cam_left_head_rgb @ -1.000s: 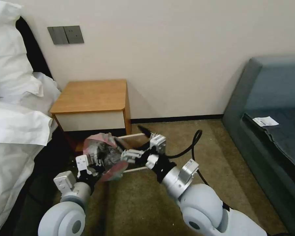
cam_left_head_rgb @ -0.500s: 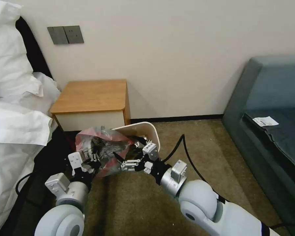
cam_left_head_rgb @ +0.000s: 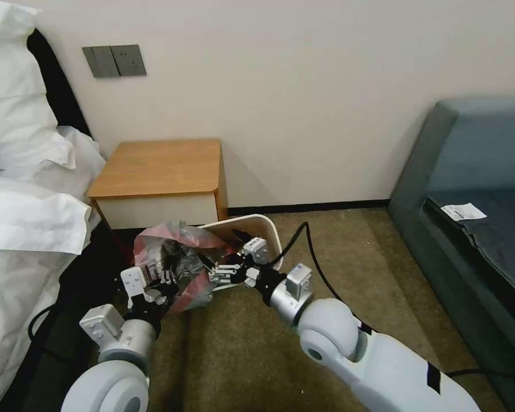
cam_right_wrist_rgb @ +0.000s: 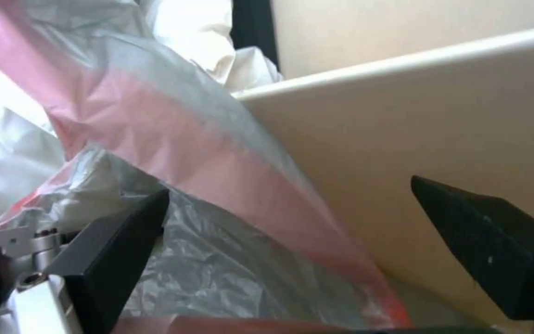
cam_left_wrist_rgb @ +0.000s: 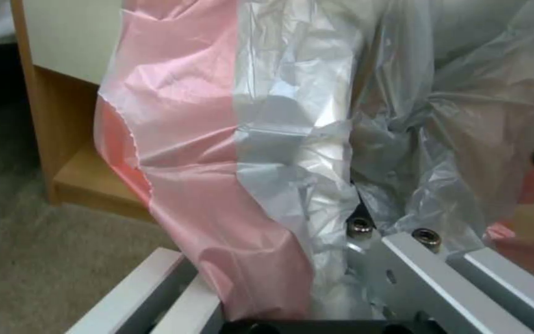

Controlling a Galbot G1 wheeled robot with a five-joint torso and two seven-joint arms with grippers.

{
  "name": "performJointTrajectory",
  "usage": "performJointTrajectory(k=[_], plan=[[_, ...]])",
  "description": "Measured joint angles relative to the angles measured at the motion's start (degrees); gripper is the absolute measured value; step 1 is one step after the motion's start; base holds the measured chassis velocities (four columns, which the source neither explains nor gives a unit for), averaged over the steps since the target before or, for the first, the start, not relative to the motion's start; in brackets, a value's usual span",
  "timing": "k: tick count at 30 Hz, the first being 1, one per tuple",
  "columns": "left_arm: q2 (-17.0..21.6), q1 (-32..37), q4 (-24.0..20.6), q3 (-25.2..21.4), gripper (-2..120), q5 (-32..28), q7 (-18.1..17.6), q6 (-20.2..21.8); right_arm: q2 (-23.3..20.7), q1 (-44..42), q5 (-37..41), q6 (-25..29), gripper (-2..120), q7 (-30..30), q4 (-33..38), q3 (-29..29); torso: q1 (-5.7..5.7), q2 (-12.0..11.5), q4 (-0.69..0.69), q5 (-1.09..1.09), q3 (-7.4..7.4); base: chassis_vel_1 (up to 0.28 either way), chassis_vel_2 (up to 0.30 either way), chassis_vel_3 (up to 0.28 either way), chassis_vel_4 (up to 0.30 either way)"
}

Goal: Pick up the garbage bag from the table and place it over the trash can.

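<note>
Bag [cam_left_head_rgb: 174, 260] hangs crumpled low over the carpet [cam_left_head_rgb: 349, 274], before the desk [cam_left_head_rgb: 160, 169] that stands against the wall between the bed [cam_left_head_rgb: 23, 200] and a grey sofa [cam_left_head_rgb: 475, 189]. Its pink mouth band drapes onto the left part of the bin [cam_left_head_rgb: 269, 234], which stands on the carpet just right of the desk. The left end effector [cam_left_head_rgb: 154, 280] is clenched on the bag's near-left side. The right end effector [cam_left_head_rgb: 226, 269] sits at the bin's near rim, fingers [cam_right_wrist_rgb: 118, 241] spread wide, the bag's band between them.
</note>
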Motion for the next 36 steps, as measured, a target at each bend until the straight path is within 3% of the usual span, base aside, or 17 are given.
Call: performJointTrajectory(k=[15,17,19,27,36], plan=[[-0.1,-0.3,1.1,-0.3,5,0.2,0.0,-0.1,1.3,1.0,1.3,-0.2,50,1.3,-1.3,-2.2,0.0,0.0,0.0,0.0,0.0,0.0,0.0,0.0,0.0],[-0.2,-0.3,1.1,-0.2,5,0.2,-0.1,-0.2,1.2,0.9,1.0,0.0,38,1.4,-1.3,-2.3,0.0,0.0,0.0,0.0,0.0,0.0,0.0,0.0,0.0],[-0.2,-0.3,1.1,-0.2,5,0.2,-0.1,-0.2,1.2,0.9,0.9,0.0,35,1.5,-1.3,-2.3,0.0,0.0,0.0,0.0,0.0,0.0,0.0,0.0,0.0],[0.0,-0.4,0.9,-0.4,5,0.2,-0.1,-0.2,1.1,0.7,0.2,0.6,2,1.5,-1.0,-2.5,0.0,0.0,0.0,0.0,0.0,0.0,0.0,0.0,0.0],[0.0,-0.3,1.9,-0.5,5,0.9,-0.1,-0.2,1.5,0.4,-1.3,1.0,0,1.6,1.6,-0.6,0.0,0.0,0.0,0.0,0.0,0.0,0.0,0.0,0.0]])
